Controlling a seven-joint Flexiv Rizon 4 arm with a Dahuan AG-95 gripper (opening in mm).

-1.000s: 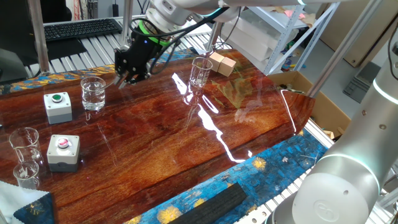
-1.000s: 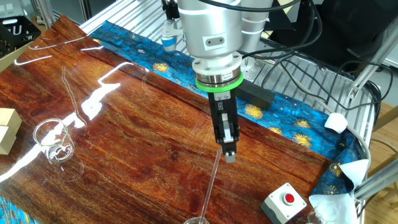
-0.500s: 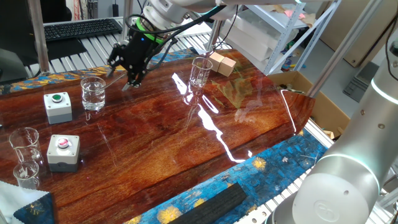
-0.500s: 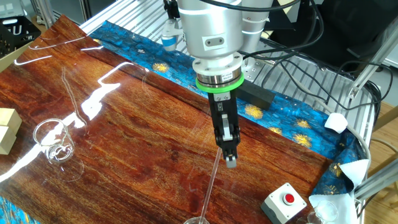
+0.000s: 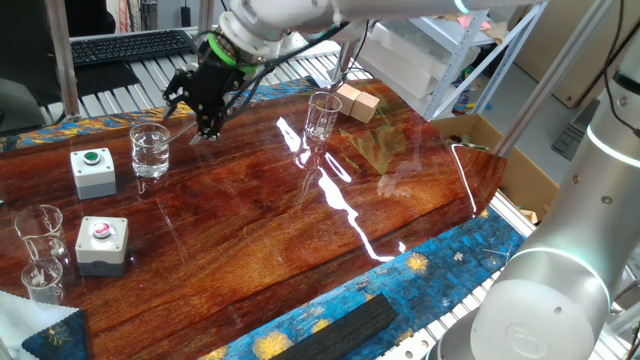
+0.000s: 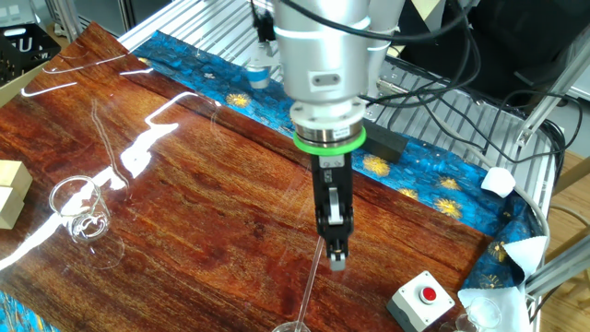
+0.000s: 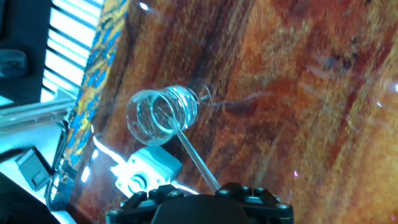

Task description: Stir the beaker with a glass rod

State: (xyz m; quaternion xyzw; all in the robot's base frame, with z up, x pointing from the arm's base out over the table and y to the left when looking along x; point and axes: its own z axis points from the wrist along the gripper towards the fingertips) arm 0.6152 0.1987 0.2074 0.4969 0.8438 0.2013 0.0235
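Observation:
The beaker [image 5: 150, 150] stands at the left of the wooden table, clear and squat. Only its rim shows at the bottom edge of the other fixed view [image 6: 291, 326]. The hand view looks down into its mouth [image 7: 160, 115]. My gripper [image 5: 208, 130] hangs just right of it, tilted, and is open by the glass rod [image 6: 312, 281]. The rod slants down from the fingertips [image 6: 337, 263] into the beaker. In the hand view the rod [image 7: 193, 155] runs from the gripper [image 7: 214, 186] to the beaker's rim.
A taller narrow glass [image 5: 322, 115] stands mid-table with wooden blocks [image 5: 358, 100] behind it. A green-button box [image 5: 92, 170] and a red-button box [image 5: 102, 240] lie left of the beaker, with two small beakers [image 5: 38, 232] at the far left edge.
The gripper has swung and tilted towards the beaker and has let go of the rod. In the other fixed view the fingertips sit lower, nearer the beaker's rim.

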